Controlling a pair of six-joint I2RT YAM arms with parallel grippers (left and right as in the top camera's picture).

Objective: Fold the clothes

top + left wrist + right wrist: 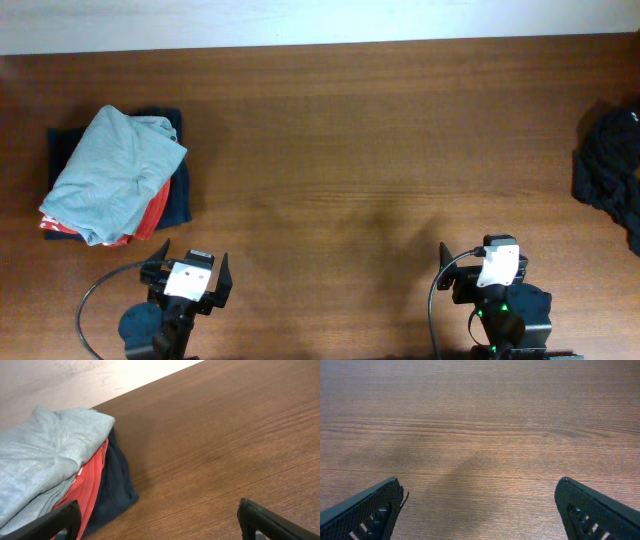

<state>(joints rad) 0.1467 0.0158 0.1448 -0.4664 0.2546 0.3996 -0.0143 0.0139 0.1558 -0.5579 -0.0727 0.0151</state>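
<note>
Left gripper [156, 521] and right gripper [480, 506] both spread empty at near edge; pale grey-blue cotton t-shirt [115, 170], bunched atop red garment [152, 212] and navy garment [180, 195] at left, looks light and limp, so I'd pinch a loose edge.

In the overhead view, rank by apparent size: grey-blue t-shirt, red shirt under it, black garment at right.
Largest: grey-blue t-shirt.
Next: black garment, though the frame edge cuts it off.
Smallest: red shirt, mostly covered, only a strip showing.
</note>
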